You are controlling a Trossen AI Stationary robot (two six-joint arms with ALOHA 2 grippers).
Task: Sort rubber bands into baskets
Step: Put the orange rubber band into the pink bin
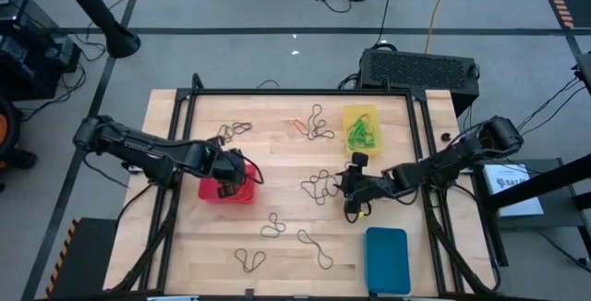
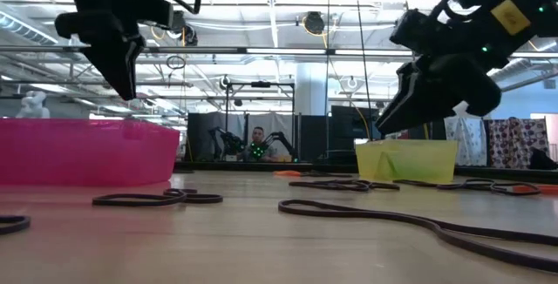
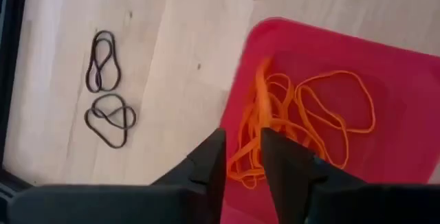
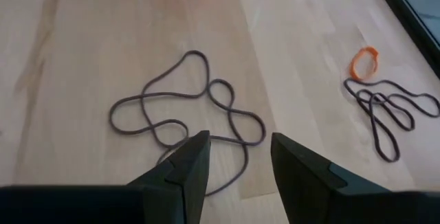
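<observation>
While left gripper [image 3: 242, 157] hovers parted over red basket [image 3: 405, 66] rim, right gripper [image 4: 237, 157] open

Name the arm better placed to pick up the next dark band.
Right. Its open end effector hovers over the dark rubber band mid-table, while the left end effector is above the red basket.
</observation>
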